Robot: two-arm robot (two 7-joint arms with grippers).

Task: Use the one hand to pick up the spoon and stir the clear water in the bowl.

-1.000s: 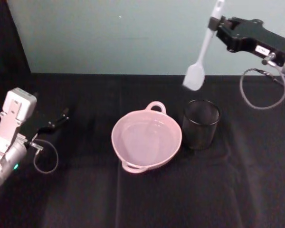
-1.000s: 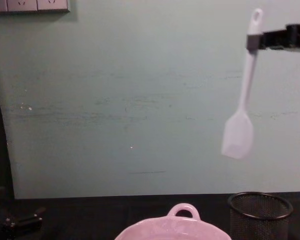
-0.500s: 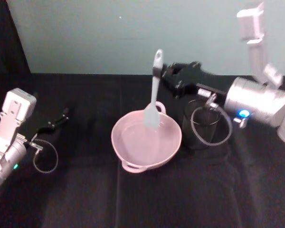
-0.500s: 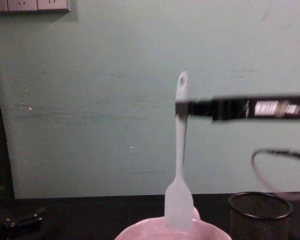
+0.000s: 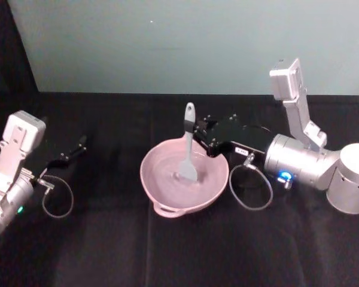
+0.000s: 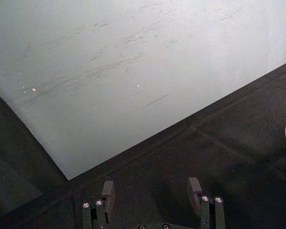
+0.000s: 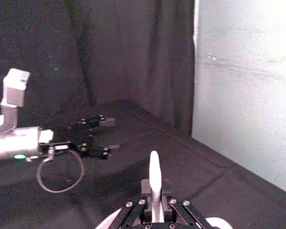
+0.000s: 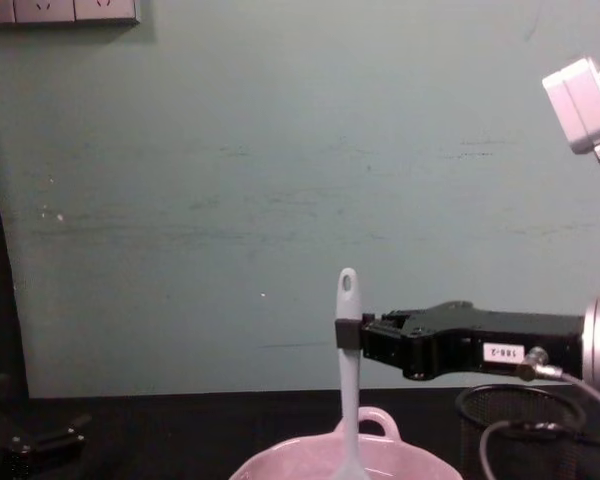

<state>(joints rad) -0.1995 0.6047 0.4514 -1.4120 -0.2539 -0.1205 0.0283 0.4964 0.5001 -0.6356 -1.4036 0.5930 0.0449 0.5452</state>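
The right gripper pinched the spoon, probably light, stiff and slick, high on its handle, head below in the bowl; the left gripper sat parked well apart, fingers spread.

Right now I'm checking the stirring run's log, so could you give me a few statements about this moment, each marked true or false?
1. The right gripper is shut on the spoon, high on its handle. True.
2. The spoon's head hangs over the black mesh cup. False: its head is down inside the bowl.
3. The left gripper holds a second spoon. False: it is open and empty, parked off to the robot's left.
4. The spoon stands close to upright. True: the chest view shows its handle nearly vertical, with the hole end on top.
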